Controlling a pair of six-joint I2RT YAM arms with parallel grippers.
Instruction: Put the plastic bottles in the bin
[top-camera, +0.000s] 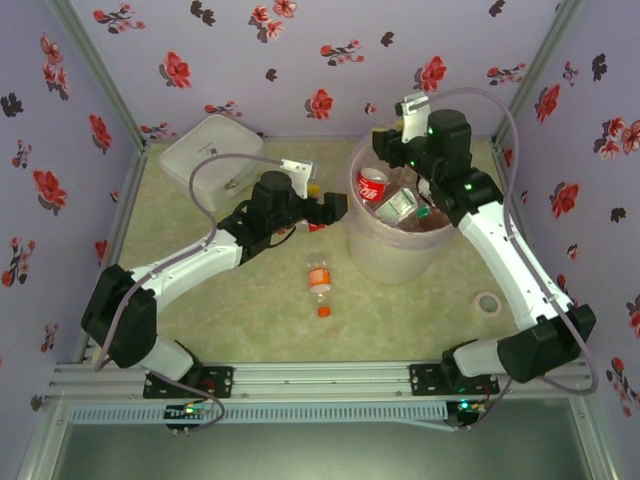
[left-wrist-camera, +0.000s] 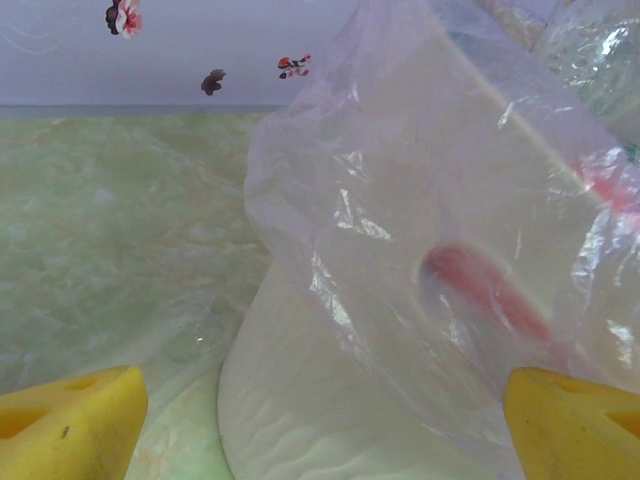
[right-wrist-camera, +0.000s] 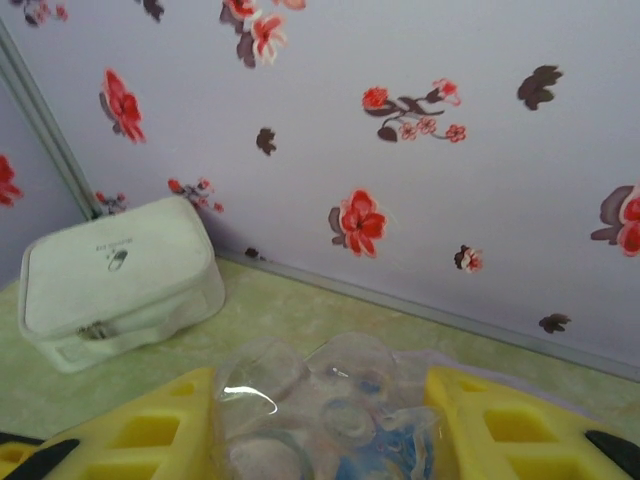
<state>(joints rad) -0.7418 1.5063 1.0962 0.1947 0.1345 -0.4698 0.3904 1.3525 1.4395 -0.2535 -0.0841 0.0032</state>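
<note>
Two hands work near a round, pale bin lined with a thin, crinkled, pinkish bag. The bin stands on a mottled pale green surface.

Inside the bin lie a red can and a clear bottle just beside it. What lies deeper is covered by the right arm and too small to make out. Through the filmy bag, a blurred red shape shows, too smeared to name.

The left hand sits just left of the bin, its blunt yellow fingers spread wide with nothing held between them. The frame cuts them off below the tips. A small red object just under that hand is mostly hidden by it.

The right hand hangs above the far side of the bin. Its yellow fingers press on a crumpled clear bottle with a touch of blue; the lower part is cut off.

On the surface in front of the bin lies an orange-capped bottle on its side. Well to the left of the bin, against the flowered wall, sits a white rounded case with a zip.
</note>
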